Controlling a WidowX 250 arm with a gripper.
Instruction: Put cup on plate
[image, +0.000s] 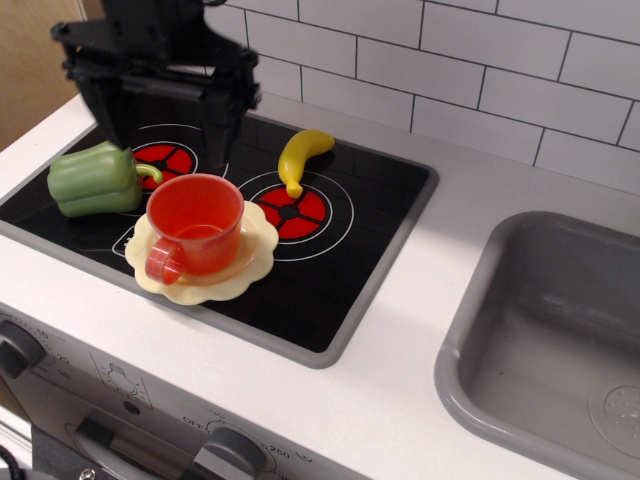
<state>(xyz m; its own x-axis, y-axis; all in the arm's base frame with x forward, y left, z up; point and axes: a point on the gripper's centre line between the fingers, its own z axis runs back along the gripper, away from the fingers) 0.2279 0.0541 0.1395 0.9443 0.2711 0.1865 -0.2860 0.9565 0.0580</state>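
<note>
The red-orange cup (194, 232) stands upright on the pale cream-yellow scalloped plate (252, 262) at the front left of the black stovetop. Its loop handle points toward the front left. My black gripper (163, 118) hangs high above the back left burner, behind and above the cup. Its fingers (222, 118) are spread wide apart and hold nothing. It is clear of the cup.
A green pepper (94, 178) lies just left of the plate. A yellow banana (298, 156) lies behind the right burner (293, 210). A grey sink (560, 340) is at the right. White tiled wall behind. Stove knobs (18, 348) sit on the front panel.
</note>
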